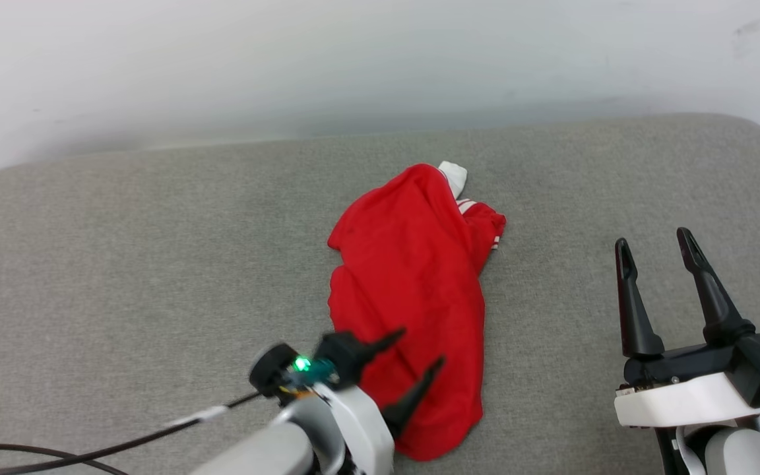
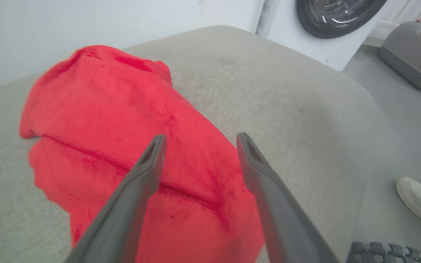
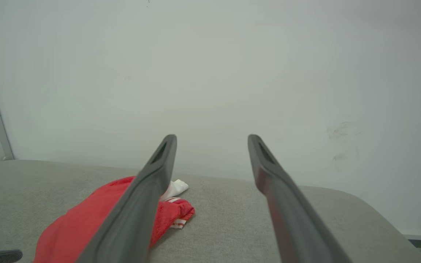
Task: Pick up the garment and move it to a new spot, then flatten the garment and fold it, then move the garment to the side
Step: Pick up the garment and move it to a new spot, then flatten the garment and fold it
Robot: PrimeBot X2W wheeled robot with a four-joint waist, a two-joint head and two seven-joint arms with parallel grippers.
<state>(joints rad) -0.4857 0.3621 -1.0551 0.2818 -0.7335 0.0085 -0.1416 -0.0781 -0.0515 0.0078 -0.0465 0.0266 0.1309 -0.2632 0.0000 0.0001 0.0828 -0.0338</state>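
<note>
Garment [image 1: 413, 290]: red, crumpled in a long heap; white striped sleeve [image 1: 454, 175] at its 1 o'clock end.
Place: middle of the grey cushion [image 1: 156, 251].
Left gripper [image 1: 421, 346]: released, over the heap's 6 o'clock end.
Right gripper [image 1: 652, 237]: released, empty, at 4 o'clock, apart.

Left end effector [image 1: 421, 346]: white shell [image 1: 361, 417], dark fingers [image 1: 410, 401], green light [image 1: 301, 363]

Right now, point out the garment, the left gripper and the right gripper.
garment [image 1: 413, 277], head view, middle of its red body.
left gripper [image 1: 421, 346], head view, midway between fingertips.
right gripper [image 1: 652, 236], head view, midway between fingertips.
</note>
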